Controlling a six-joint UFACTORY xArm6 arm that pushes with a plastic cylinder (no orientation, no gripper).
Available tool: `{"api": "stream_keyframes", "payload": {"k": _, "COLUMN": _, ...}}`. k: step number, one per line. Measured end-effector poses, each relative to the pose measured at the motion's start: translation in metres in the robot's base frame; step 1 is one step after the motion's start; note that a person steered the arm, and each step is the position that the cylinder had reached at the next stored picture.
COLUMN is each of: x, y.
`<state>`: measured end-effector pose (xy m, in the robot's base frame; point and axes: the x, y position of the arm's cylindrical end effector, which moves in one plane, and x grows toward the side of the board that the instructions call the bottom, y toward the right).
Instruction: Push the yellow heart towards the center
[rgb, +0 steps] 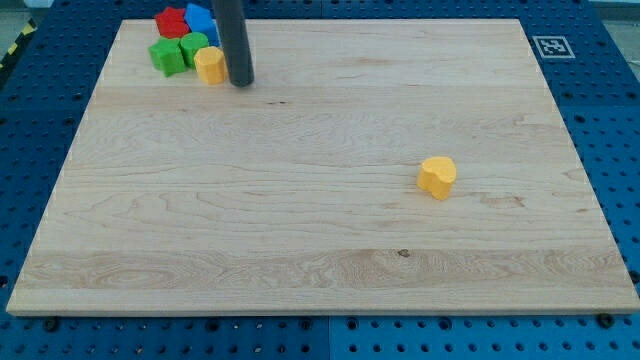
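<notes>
The yellow heart (437, 176) lies alone on the wooden board (320, 230), right of the middle and a little below it. My tip (241, 82) is at the view's top left, far from the heart. It stands just right of a second yellow block (209, 64), close to it or touching; I cannot tell which. The rod rises out of the view's top edge.
A cluster sits at the board's top left corner: a red block (171, 22), a blue block (199, 19), and two green blocks (166, 56) (193, 47). A black-and-white marker tag (550, 46) lies off the board's top right corner.
</notes>
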<state>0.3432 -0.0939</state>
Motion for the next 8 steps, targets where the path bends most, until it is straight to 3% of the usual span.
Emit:
{"api": "stream_keyframes", "payload": {"k": 2, "x": 0.175, "y": 0.102}}
{"api": "stream_keyframes", "payload": {"k": 3, "x": 0.222, "y": 0.197}}
{"api": "stream_keyframes", "payload": {"k": 4, "x": 0.213, "y": 0.292}}
{"api": "stream_keyframes", "payload": {"k": 5, "x": 0.207, "y": 0.304}}
{"api": "stream_keyframes", "payload": {"k": 8, "x": 0.145, "y": 0.211}}
